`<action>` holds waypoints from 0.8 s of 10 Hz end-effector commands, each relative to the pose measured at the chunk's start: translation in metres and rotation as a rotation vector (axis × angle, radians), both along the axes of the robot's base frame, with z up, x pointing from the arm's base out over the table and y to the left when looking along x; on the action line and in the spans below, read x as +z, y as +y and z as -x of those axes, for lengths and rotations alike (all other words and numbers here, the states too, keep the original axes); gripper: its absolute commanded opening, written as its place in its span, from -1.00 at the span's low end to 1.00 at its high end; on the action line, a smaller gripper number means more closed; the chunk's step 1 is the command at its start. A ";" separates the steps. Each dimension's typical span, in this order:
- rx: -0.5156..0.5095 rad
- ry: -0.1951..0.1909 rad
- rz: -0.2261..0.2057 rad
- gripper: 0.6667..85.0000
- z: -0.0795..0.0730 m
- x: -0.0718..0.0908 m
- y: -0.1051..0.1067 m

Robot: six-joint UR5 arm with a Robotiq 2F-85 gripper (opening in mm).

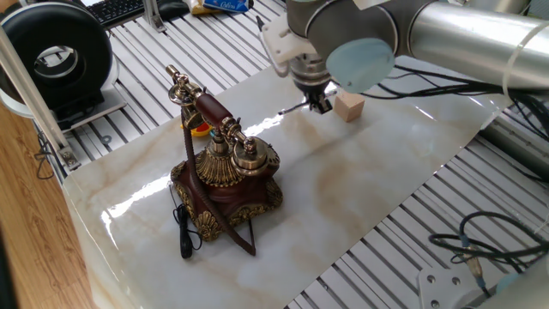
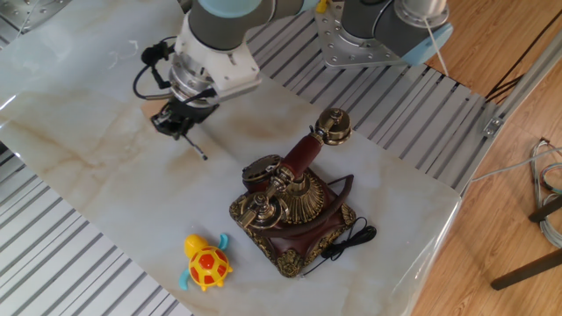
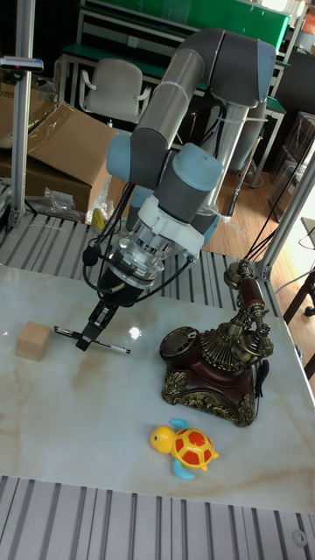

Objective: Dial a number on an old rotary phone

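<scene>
Spanning most of every view is a pale marble-patterned tabletop, laid over a ribbed metal bench. Over its far part reaches the silver and pale-blue UR5 arm, wrist turned downward. Near the table's middle stands the old rotary phone, a dark reddish-brown body with gold filigree trim, its gold-ended handset resting across the brass cradle and a black cord trailing from the base onto the marble. The phone is well apart from the arm's tip.

The black two-finger gripper hangs low over the marble, clenched on a thin dark stick that lies nearly level along the surface, reaching from beside the block out toward the phone; whether the stick touches the table cannot be told. Just beside the gripper, on the side away from the phone, sits a small pale wooden block, and in one fixed view the block is close against the gripper's fingers. Near the table's edge by the phone lies a small yellow toy turtle with an orange shell and blue flippers.
</scene>
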State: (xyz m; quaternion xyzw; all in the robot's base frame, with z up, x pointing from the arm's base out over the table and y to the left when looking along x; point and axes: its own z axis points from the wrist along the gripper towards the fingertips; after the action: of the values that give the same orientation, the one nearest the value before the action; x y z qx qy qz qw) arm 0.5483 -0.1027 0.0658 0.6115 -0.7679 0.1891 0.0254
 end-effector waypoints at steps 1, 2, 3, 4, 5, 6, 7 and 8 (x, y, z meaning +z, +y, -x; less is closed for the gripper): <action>0.004 -0.001 -0.005 -0.98 -0.004 -0.005 -0.009; 0.000 -0.009 0.021 -0.98 -0.006 -0.002 -0.015; -0.005 -0.011 0.035 -0.98 -0.004 -0.006 -0.028; -0.007 -0.010 0.032 -0.98 0.003 -0.010 -0.037; -0.013 -0.012 0.015 -0.98 0.009 -0.013 -0.038; -0.035 0.002 -0.014 -0.98 0.014 -0.017 -0.032; -0.048 0.001 -0.013 -0.98 0.015 -0.017 -0.032; -0.043 -0.007 -0.015 -0.98 0.013 -0.016 -0.032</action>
State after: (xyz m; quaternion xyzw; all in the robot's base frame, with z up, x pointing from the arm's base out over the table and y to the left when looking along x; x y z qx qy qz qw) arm 0.5392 -0.1331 0.0528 0.6032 -0.7733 0.1930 0.0291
